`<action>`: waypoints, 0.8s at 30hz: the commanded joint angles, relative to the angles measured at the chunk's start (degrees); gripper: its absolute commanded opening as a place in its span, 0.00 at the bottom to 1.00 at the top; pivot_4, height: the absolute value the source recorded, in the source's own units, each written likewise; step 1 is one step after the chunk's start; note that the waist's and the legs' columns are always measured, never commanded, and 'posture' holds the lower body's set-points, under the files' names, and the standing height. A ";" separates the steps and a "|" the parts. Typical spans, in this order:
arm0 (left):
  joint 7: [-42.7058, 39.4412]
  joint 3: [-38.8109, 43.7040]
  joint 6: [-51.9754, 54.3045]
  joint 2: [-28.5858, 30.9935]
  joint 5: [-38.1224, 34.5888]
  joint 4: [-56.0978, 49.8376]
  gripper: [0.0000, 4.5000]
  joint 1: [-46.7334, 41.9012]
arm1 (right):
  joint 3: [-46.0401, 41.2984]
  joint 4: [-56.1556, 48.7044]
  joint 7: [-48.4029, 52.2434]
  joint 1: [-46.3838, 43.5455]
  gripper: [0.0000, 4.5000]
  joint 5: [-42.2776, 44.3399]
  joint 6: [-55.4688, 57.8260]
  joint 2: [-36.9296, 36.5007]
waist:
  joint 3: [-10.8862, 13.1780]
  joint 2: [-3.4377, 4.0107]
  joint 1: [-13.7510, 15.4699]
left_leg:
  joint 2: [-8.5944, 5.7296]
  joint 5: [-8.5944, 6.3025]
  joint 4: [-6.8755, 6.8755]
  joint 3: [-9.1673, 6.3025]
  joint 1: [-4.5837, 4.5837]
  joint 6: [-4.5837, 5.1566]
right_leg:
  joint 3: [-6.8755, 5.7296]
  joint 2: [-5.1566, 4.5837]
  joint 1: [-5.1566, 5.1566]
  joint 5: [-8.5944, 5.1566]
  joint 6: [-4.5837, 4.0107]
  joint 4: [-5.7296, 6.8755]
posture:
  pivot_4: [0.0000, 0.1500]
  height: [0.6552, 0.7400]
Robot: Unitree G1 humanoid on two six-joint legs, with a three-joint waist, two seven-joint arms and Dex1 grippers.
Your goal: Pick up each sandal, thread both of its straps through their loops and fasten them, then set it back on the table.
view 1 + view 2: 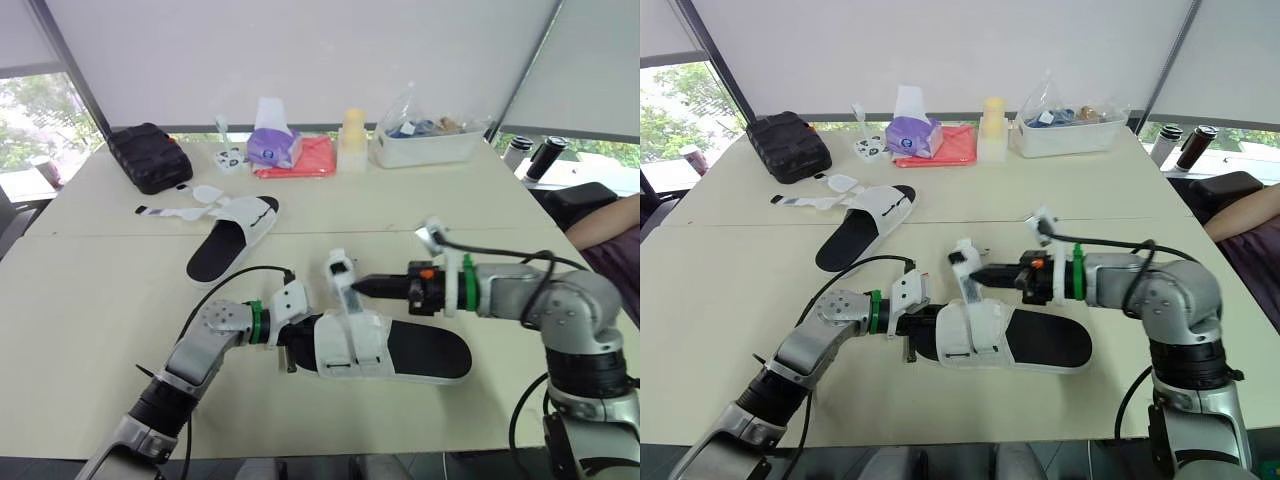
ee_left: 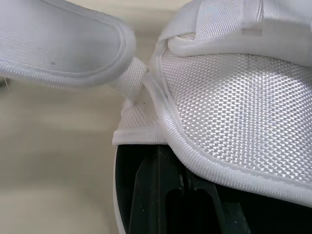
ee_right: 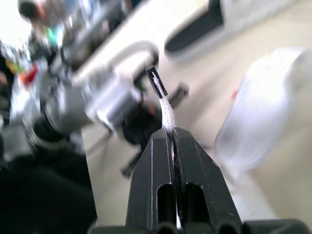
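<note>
1. So, closest to the front edge of the table [image 1: 90, 330] is the near sandal [image 1: 430, 352]. It's lying flat with the black footbed up and its white upper at the end facing the table's left edge.
2. The left gripper [image 1: 298, 342] is pushed right up against that white upper. Honestly can't tell if it's clamping anything or not.
3. The right gripper [image 1: 357, 286] comes in from the right-edge side, just above the sandal. It's pinched tight on one strap [image 1: 340, 278], which stands up off the upper with its dark tip poking out past the pinch.
4. Further back, over toward the left edge, the second sandal [image 1: 235, 240] lies flat with its loose straps [image 1: 185, 210] splayed open on the tabletop.
5. Along the far edge there's a black bag [image 1: 148, 155] near the left corner. After it come a tissue box [image 1: 273, 142], a red cloth [image 1: 312, 160], a cream container [image 1: 353, 135] and a clear bin [image 1: 425, 147].
</note>
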 commanded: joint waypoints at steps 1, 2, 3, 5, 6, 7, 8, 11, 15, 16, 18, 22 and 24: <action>0.41 -0.88 0.29 0.40 1.58 1.24 0.00 1.11 | -4.66 -1.84 -3.61 1.74 0.00 2.34 -0.50 1.01 | 0.00 0.00 -0.03 | 0.00 0.00 0.00 -0.02 0.00 0.00 | -0.02 0.00 0.01 0.00 0.00 0.00 | 1.00 1.00; 0.39 -0.94 0.30 0.37 1.58 1.23 0.00 1.10 | -5.05 -1.81 -4.67 2.54 0.00 2.27 -0.61 1.27 | 0.00 0.00 -0.06 | 0.00 0.00 0.00 -0.03 0.00 0.00 | -0.03 0.00 0.01 0.00 0.00 0.00 | 1.00 1.00; 0.40 -1.01 0.30 0.31 1.60 1.25 0.00 1.06 | -5.33 -1.58 -5.78 3.44 0.00 2.06 -0.72 1.68 | 0.00 0.01 -0.08 | 0.00 0.00 0.01 -0.03 0.00 0.00 | -0.03 0.00 0.01 0.00 0.00 0.00 | 1.00 1.00; 0.36 -1.08 0.24 0.20 1.63 1.42 0.00 0.88 | -5.00 -0.98 -7.61 4.98 0.00 0.88 -1.33 2.32 | 0.00 0.02 -0.08 | 0.00 0.00 0.01 -0.03 -0.01 0.00 | -0.03 0.01 0.01 0.00 0.00 0.01 | 1.00 1.00; 0.32 -1.08 0.20 0.17 1.63 1.53 0.00 0.80 | -4.50 -0.70 -8.38 5.56 0.00 -0.09 -1.81 2.54 | -0.01 0.02 -0.08 | 0.00 0.00 0.01 -0.03 -0.01 0.00 | -0.03 0.01 0.01 0.00 0.00 0.01 | 1.00 1.00; 0.26 -1.07 0.15 0.16 1.62 1.68 0.00 0.69 | -3.69 -0.18 -9.35 5.90 0.00 -1.20 -1.96 2.66 | -0.01 0.02 -0.07 | 0.00 0.00 0.01 -0.03 0.00 0.00 | -0.03 0.01 0.01 0.00 0.00 0.01 | 1.00 1.00; 0.21 -1.06 0.12 0.16 1.62 1.77 0.00 0.62 | -2.98 0.28 -10.18 6.10 0.00 -2.13 -2.26 2.87 | -0.01 0.02 -0.08 | 0.00 0.00 0.02 -0.03 0.00 0.00 | -0.03 0.01 0.01 0.00 -0.01 0.01 | 1.00 1.00; 0.18 -1.06 0.03 0.17 1.63 1.95 0.00 0.57 | -0.75 2.47 -12.92 5.68 0.00 -4.97 -2.41 3.85 | -0.01 0.03 -0.11 | -0.01 0.00 0.02 -0.02 0.00 0.00 | -0.04 0.01 0.01 0.00 -0.01 0.01 | 1.00 1.00; 0.41 -1.05 0.07 0.14 1.65 1.81 0.00 0.76 | 0.94 6.35 -15.29 4.48 0.00 -7.98 -2.27 4.93 | -0.01 0.03 -0.12 | -0.01 0.00 0.04 -0.03 0.00 0.00 | -0.04 0.02 0.02 0.00 -0.01 0.02 | 1.00 1.00; 0.51 -1.00 0.11 0.15 1.65 1.71 0.00 0.83 | 0.96 7.12 -15.49 4.25 0.00 -8.34 -2.33 5.11 | -0.02 0.04 -0.14 | -0.01 0.00 0.05 -0.02 0.00 0.00 | -0.04 0.02 0.02 0.00 -0.01 0.02 | 1.00 1.00; 0.73 -0.84 0.21 0.25 1.62 1.46 0.00 1.04 | 1.03 8.63 -16.36 3.78 0.00 -9.02 -1.53 5.19 | -0.02 0.04 -0.19 | -0.01 0.00 0.05 -0.03 0.02 0.00 | -0.04 0.03 0.04 0.01 -0.01 0.03 | 1.00 1.00; 0.97 -0.65 0.37 0.46 1.54 0.99 0.00 1.51 | 2.15 10.68 -18.01 3.62 0.00 -10.68 0.61 4.46 | -0.03 0.06 -0.33 | 0.00 0.00 0.08 -0.03 0.05 0.00 | -0.04 0.05 0.06 0.03 -0.04 0.06 | 1.00 1.00; 1.15 -0.62 0.45 0.46 1.49 0.88 0.00 1.58 | 2.36 10.61 -18.32 4.05 0.00 -10.75 1.63 4.32 | -0.04 0.07 -0.34 | 0.01 0.00 0.09 -0.03 0.07 0.00 | -0.04 0.06 0.08 0.03 -0.04 0.06 | 1.00 1.00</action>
